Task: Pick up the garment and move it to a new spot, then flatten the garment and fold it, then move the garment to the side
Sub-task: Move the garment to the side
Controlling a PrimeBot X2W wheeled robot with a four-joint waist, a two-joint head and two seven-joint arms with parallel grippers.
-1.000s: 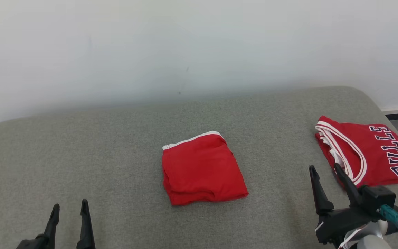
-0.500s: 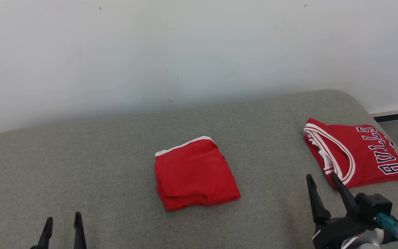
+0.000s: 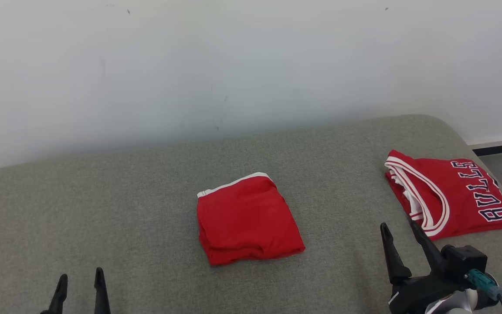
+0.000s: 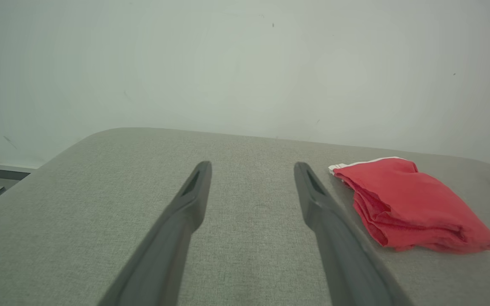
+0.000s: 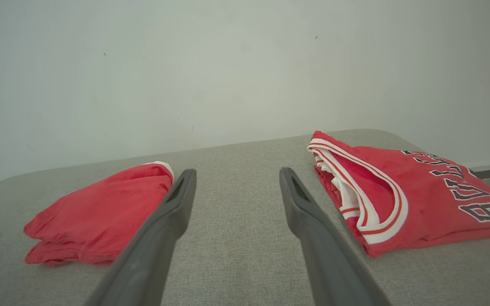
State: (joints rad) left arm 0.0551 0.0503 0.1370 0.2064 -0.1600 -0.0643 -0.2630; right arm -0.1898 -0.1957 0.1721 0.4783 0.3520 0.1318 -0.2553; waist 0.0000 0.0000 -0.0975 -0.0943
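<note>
Hovering spread and empty at the lower corners, left gripper (image 3: 80,274) and right gripper (image 3: 397,224) are risking a top-layer-only pinch that undoes the folded red garment (image 3: 246,218) lying mid-frame, or a grab of the jersey (image 3: 456,196) at right.

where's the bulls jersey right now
Head view: the Bulls jersey lies at the right end of the grey cushion, right of the plain red garment, beyond the right tool.
</note>
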